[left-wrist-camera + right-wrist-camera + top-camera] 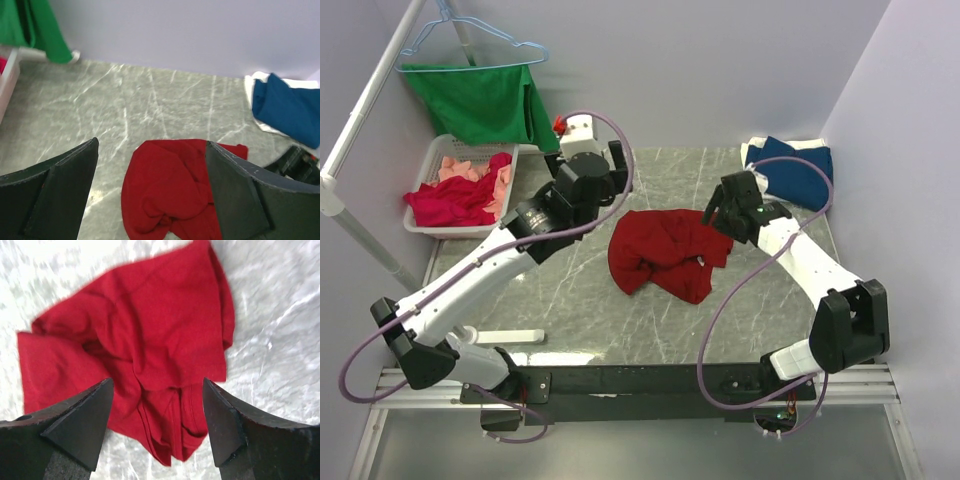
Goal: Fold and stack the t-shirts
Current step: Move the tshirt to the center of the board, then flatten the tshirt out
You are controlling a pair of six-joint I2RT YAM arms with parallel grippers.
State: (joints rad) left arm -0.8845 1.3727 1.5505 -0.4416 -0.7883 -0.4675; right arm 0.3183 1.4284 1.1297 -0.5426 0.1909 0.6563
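Note:
A large deep-red t-shirt (665, 255) lies crumpled in the middle of the marble table. My left gripper (623, 172) hovers open just left of and above it; in the left wrist view the shirt (165, 190) lies between and below the spread left gripper (151, 145). My right gripper (713, 216) is open over the shirt's right edge. In the right wrist view the hem folds of the shirt (140, 330) lie beneath the right gripper (157, 382), which grips nothing. A folded dark blue t-shirt (798, 172) rests on a white one (752, 152) at the back right.
A white basket (432, 160) at the back left holds crimson (450, 200) and salmon-pink (470, 170) shirts. A green garment (480, 100) hangs on a light-blue hanger (470, 40) behind it. A white pole (360, 130) slants at the left. Walls close in behind and on the right.

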